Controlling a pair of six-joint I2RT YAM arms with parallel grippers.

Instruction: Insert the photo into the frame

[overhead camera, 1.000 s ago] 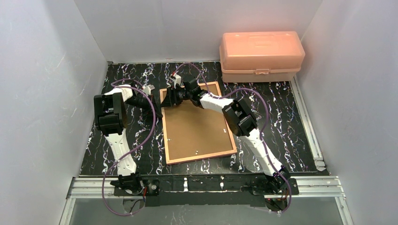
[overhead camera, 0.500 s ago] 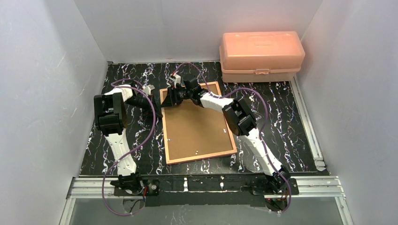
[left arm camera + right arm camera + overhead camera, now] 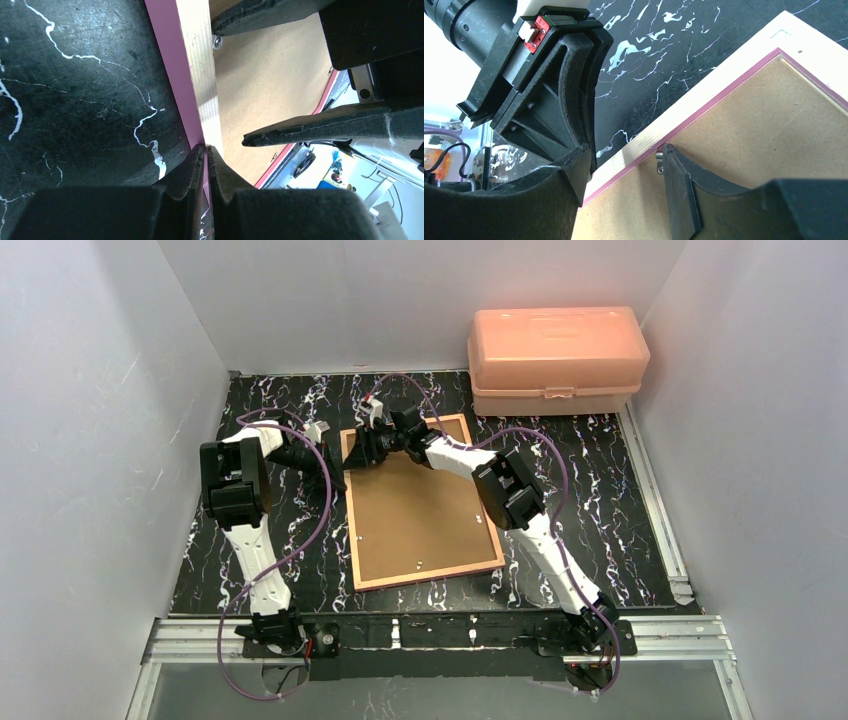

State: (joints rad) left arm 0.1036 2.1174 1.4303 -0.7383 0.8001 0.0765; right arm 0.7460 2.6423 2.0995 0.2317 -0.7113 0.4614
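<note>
The frame lies face down on the black marble table, its tan back rim up, and the brown backing board sits inside it. The photo shows in no view. My left gripper is shut against the frame's left rim near the far left corner; in the left wrist view its jaws press against the pink-edged rim. My right gripper is open over that same corner. In the right wrist view it straddles the rim, with one fingertip against a small metal tab on the board.
A peach plastic box stands at the back right against the wall. White walls close in the left, back and right sides. A metal rail runs along the table's right edge. The left gripper's fingers crowd the right gripper.
The right arm's elbow has shifted slightly toward the far left. The grippers, the frame and the board stay where they were.
</note>
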